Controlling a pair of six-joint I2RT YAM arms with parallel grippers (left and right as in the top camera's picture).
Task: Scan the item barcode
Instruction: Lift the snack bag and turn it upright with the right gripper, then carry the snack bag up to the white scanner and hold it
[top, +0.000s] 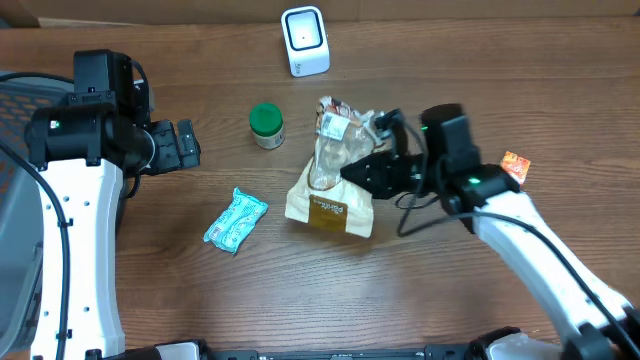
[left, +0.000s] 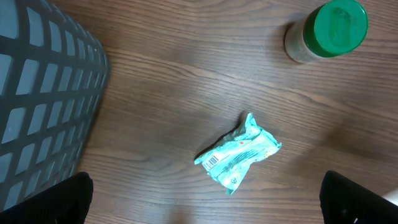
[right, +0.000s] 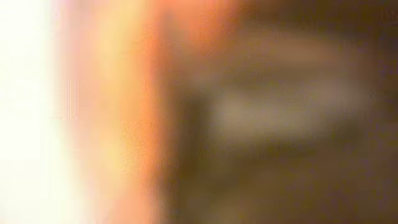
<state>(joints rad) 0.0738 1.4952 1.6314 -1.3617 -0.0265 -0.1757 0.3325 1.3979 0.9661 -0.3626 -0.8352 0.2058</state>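
The right jaws are sitting fully closed against the right side of the snack bag (top: 330, 195), about halfway along it, where the clear film is meeting the tan printed part. From overhead they are overlapping the bag's edge. Some film is pinched between them — the right wrist view is giving only an orange, white and brown blur. The left jaws are standing wide apart and holding nothing. Their dark tips are showing at the two lower corners of the left wrist view, with bare wood between them.

The bag is hanging from the right jaws above the middle of the counter (top: 450, 60), its crumpled clear end with a white label pointing toward the far edge and its tan end toward the near edge. The white scanner (top: 305, 40) is standing at the far edge, well apart from the bag. A green-lidded jar (top: 266, 125) is standing upright near the bag's clear end, between it and the left jaws. A teal packet (top: 236, 220) is lying flat — apart from both the jar and the bag — and the left wrist view is showing a barcode at one end of it. A small orange item (top: 516, 165) is lying beside the right arm (top: 525, 222). A grey mesh basket (left: 43, 93) is sitting at the counter's left side, by the left arm (top: 80, 210).
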